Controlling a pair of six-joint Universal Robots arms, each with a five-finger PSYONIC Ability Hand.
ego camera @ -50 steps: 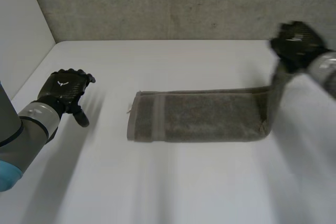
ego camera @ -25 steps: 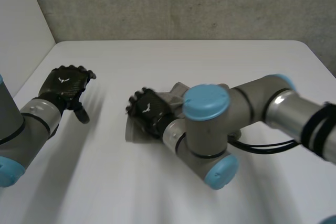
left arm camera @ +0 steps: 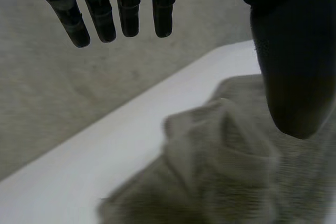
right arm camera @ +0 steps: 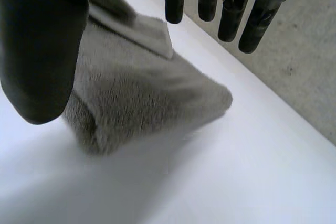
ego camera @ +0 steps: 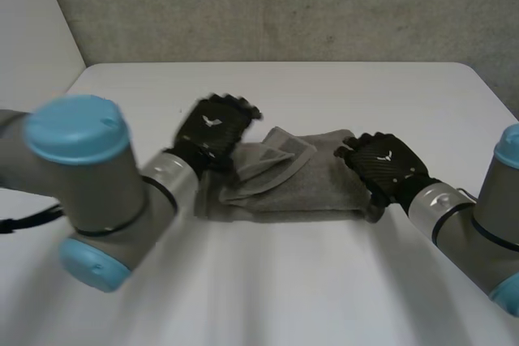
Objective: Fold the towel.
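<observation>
Head view shows the grey towel lying rumpled and doubled over askew at the centre of the white bench. The left hand sits at the towel's left end and the right hand at its right end. The 2 wrist views show each hand's fingers straight, thumb apart, holding nothing. To fold well, I'd judge each hand should pinch the corners at its end and square the edges before laying the cloth over.

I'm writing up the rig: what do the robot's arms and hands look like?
Grey tubular arms with light-blue round caps and silvery wrist bands. The left hand and right hand are black, each with a small white emblem on its back.
</observation>
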